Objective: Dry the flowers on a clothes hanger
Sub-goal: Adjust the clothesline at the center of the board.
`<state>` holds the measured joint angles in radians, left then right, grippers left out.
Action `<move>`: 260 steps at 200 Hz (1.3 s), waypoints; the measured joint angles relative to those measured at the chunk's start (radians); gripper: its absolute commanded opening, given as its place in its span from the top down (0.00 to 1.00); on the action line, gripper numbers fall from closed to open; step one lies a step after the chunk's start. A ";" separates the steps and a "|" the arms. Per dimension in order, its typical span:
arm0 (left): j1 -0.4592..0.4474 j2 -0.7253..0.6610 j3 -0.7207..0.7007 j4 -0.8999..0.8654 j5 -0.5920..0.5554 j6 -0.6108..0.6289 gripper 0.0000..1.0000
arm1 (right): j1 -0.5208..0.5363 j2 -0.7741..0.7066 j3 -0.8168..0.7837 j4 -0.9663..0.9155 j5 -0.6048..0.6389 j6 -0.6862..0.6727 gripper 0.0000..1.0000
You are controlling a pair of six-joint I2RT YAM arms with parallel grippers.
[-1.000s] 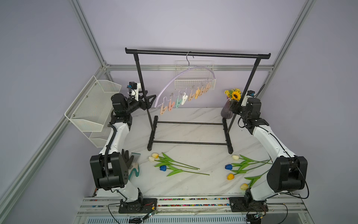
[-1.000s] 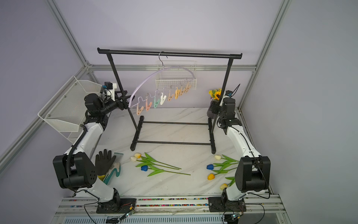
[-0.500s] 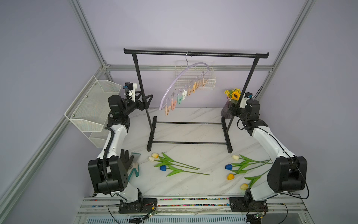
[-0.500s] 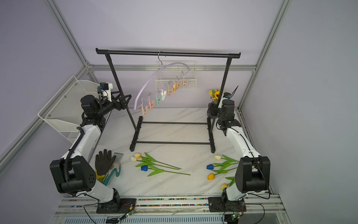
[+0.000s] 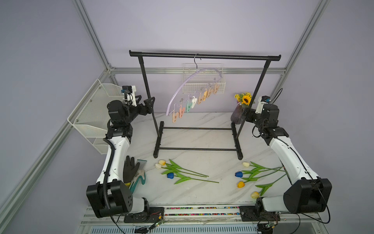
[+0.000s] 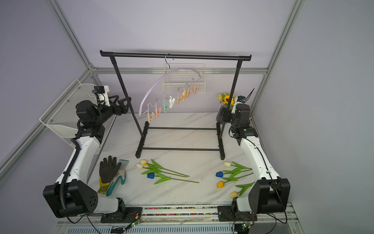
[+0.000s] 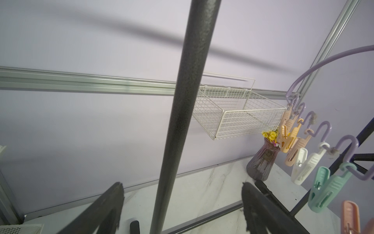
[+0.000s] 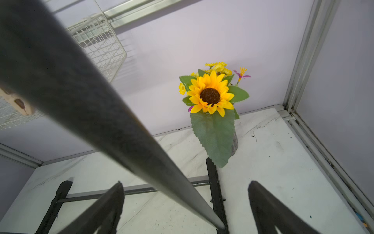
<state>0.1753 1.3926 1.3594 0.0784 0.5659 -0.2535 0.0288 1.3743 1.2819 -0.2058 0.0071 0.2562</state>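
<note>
Left gripper (image 7: 182,184) and right gripper (image 8: 184,183) released, astride the rack (image 5: 204,56) posts. One nudge probably swings my tilted clothes hanger (image 5: 193,100) off.

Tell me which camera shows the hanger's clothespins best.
Left wrist view: the clothespins hang close, colours and shapes clear, though the row runs off the frame. Both top views show the whole row, but small. Right wrist view shows none clearly.

Words: none can be read, in any of the views.
Numbers: none can be read.
Brand names, labels and signs: none can be read either.
</note>
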 measured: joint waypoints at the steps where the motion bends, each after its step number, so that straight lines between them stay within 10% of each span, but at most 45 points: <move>1: 0.000 0.000 0.000 0.000 0.000 0.000 0.09 | 0.000 -0.002 0.000 -0.001 0.000 0.000 0.03; 175: -0.027 0.196 0.123 0.008 0.192 0.010 0.29 | -0.006 0.094 0.030 0.062 -0.143 -0.066 0.16; 260: -0.064 0.053 -0.009 -0.017 0.090 0.067 0.14 | -0.011 -0.019 -0.064 0.087 -0.123 -0.104 0.10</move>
<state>0.1112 1.4460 1.3502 0.0612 0.6559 -0.1867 0.0174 1.3556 1.2182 -0.1188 -0.1158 0.1520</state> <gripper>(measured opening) 0.842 0.889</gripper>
